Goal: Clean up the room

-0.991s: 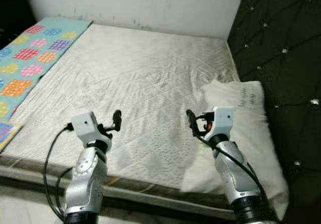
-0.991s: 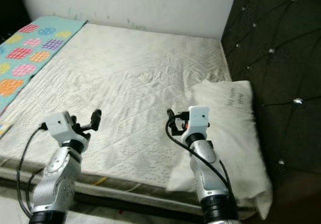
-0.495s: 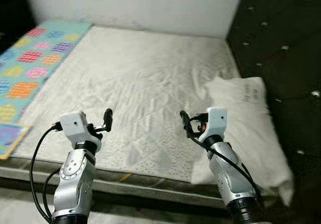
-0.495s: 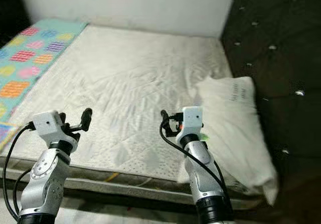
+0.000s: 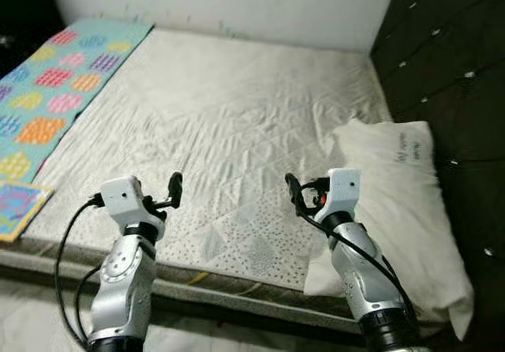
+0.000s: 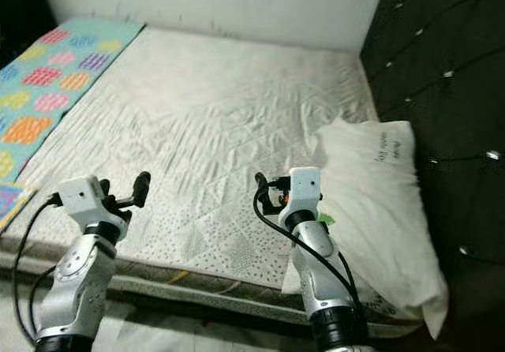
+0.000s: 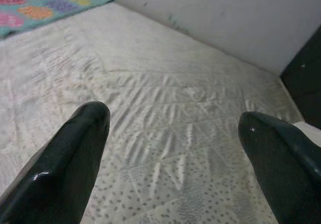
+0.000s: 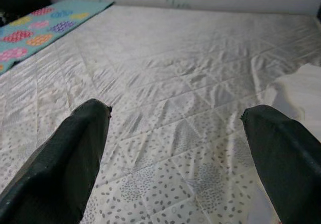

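Camera shifted since earlier frame; things unmoved. Left gripper (image 7: pixel 170 133) and right gripper (image 8: pixel 175 133) still raised over near bed (image 5: pixel 237 115) edge, fingers spread, holding nothing. Pillow (image 5: pixel 394 194) at right, near headboard (image 5: pixel 450 60). Blanket (image 5: pixel 55 76) far left.

1 mattress (image 5: pixel 229 123), 1 pillow (image 5: pixel 394 202), 1 patterned blanket (image 5: pixel 55 76), 2 hands.

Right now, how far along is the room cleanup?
Looks early. Done: nothing yet. In hand: nothing; left hand and right hand hover open above the near edge of the bed. Left: the pillow lies askew, hanging off the near corner beside the dark headboard, and the patterned blanket lies along the far left side.
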You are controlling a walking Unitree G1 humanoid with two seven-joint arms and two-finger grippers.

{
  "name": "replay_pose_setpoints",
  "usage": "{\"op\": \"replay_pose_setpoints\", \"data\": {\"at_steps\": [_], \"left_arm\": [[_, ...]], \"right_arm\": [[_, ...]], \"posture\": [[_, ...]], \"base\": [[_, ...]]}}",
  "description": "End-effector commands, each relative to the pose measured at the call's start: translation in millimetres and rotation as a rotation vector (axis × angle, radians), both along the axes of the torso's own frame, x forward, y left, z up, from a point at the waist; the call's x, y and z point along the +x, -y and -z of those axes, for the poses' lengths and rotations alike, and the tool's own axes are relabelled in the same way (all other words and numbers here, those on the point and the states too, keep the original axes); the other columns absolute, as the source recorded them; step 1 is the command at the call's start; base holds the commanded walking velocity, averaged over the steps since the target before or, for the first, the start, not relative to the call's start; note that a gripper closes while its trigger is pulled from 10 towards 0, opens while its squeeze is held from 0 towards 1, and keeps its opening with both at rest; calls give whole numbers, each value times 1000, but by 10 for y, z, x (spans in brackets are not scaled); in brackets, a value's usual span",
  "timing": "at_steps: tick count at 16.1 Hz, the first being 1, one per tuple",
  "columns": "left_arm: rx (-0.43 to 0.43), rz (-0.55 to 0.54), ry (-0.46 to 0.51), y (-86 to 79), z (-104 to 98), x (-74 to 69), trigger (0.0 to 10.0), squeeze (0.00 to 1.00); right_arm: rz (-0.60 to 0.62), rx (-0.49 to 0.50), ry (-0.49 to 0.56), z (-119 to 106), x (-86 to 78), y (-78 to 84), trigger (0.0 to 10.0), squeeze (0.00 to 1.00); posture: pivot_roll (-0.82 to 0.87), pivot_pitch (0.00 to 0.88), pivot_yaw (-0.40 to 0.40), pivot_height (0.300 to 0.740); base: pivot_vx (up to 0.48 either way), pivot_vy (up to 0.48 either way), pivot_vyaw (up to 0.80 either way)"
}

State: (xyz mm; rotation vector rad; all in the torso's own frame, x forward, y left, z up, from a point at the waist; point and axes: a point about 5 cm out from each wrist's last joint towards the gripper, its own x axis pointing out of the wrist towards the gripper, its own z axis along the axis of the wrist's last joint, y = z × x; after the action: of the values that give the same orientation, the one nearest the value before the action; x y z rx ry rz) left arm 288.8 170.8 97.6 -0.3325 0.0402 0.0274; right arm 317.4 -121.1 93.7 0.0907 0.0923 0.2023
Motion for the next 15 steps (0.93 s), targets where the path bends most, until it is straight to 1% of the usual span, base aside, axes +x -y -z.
{"op": "replay_pose_setpoints", "data": {"at_steps": [1,5,7,8,9,10,13,14,15], "left_arm": [[-26,10,-12,17,21,18,10000,0],[-12,43,-40,-23,59,45,10000,0],[-10,42,-45,-54,66,46,10000,0],[-9,25,-46,-72,70,40,10000,0],[-21,-14,-49,-116,84,28,10000,0],[-42,-41,-52,-157,101,10,10000,0],[-66,-34,-49,-154,108,18,10000,0],[-80,-29,-53,-137,105,35,10000,0],[-82,-25,-53,-128,99,41,10000,0]], "right_arm": [[-10,-2,2,-17,21,-7,10000,0],[-11,-17,-7,6,30,-86,10000,0],[-8,0,-9,14,25,-111,10000,0],[-4,0,-9,13,29,-109,10000,0],[-3,-1,-7,15,34,-114,10000,0],[-7,7,-2,14,28,-125,10000,0],[-2,16,1,13,31,-120,10000,0],[2,14,-2,7,43,-104,10000,0],[2,14,-5,5,47,-99,10000,0]], "posture": [[-51,35,-31,740],[-30,41,-28,740],[-27,26,-13,740],[-31,22,-4,740],[-50,11,27,740],[-66,5,39,740],[-78,3,40,740],[-73,14,22,740],[-74,15,17,740]], "base": [[0,0,0],[0,0,0],[0,0,0],[0,0,0],[0,0,0],[0,0,0],[0,0,0],[0,0,0],[0,0,-688]]}}
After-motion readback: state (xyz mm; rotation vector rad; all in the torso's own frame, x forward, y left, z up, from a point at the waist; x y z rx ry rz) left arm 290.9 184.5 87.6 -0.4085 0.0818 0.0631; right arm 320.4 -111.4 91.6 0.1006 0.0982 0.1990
